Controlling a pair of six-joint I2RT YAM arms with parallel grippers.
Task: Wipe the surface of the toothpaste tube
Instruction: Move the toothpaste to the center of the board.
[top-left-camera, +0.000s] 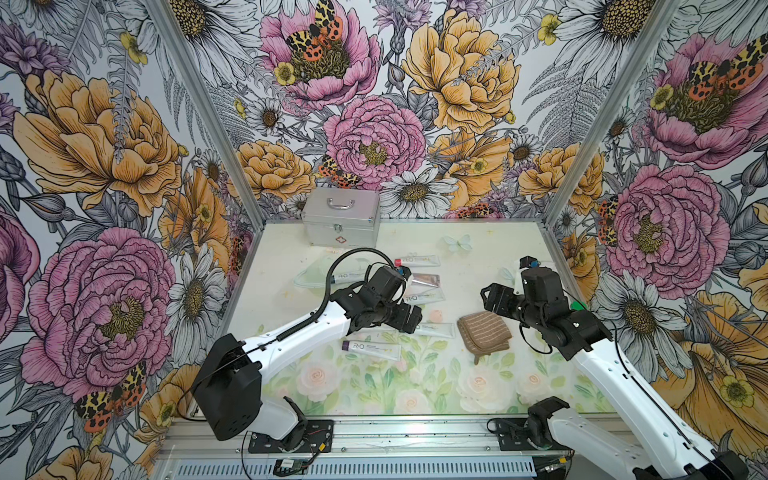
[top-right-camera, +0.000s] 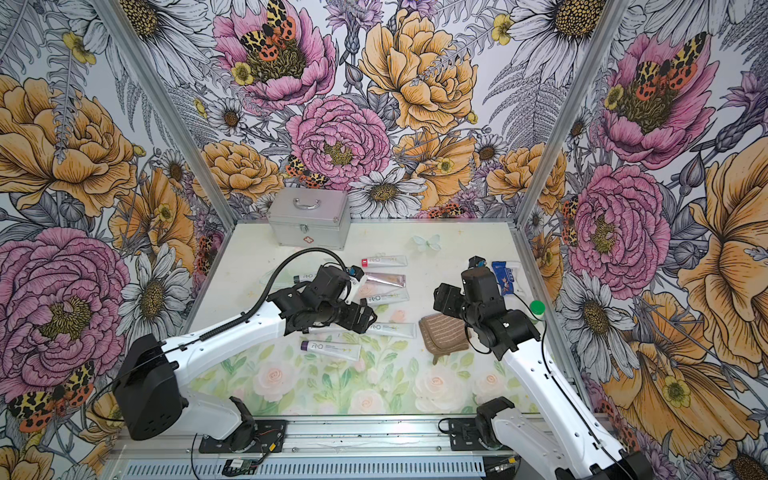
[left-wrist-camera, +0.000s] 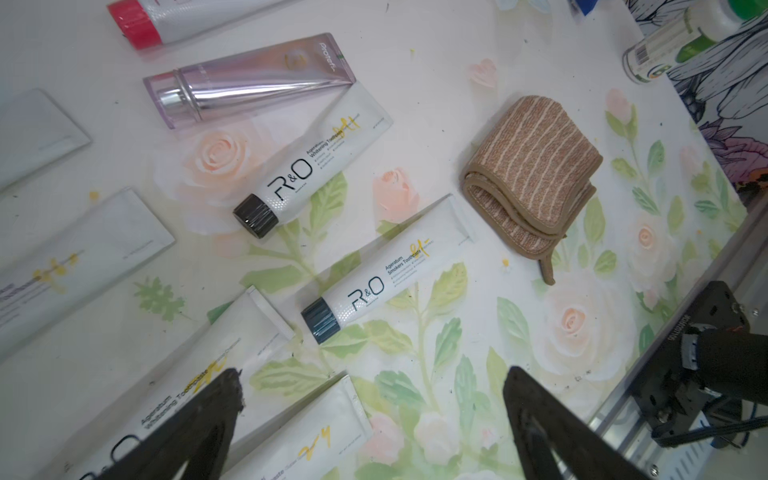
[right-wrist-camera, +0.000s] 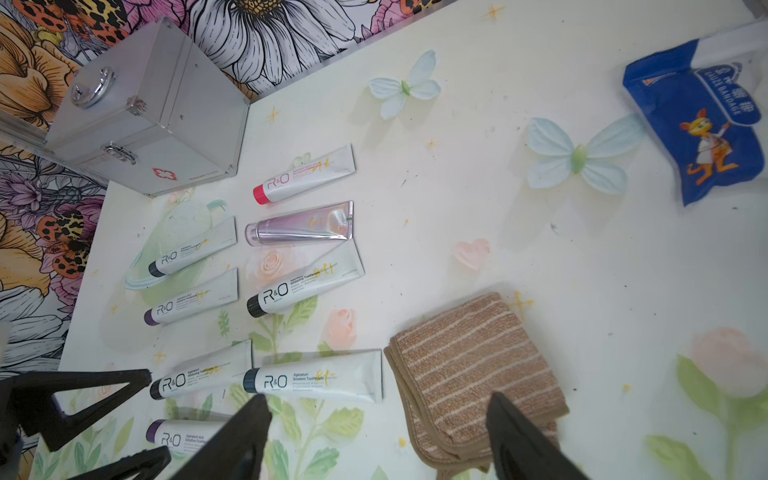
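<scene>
Our right fingers (right-wrist-camera: 523, 440) hang wide over the folded cloth (right-wrist-camera: 469, 357), our left fingers (left-wrist-camera: 195, 428) wide near the toothpaste tube (left-wrist-camera: 386, 274) lying on the counter (left-wrist-camera: 436, 62) beside it, so we should pinch the cloth's thick fold squarely.

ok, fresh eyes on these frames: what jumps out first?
The loud floral wallpaper on all three walls grabs you first. Next come the rows of mostly white toothpaste tubes mid-table, with a folded brown striped cloth lying beside them. A silver case stands against the back wall.
</scene>
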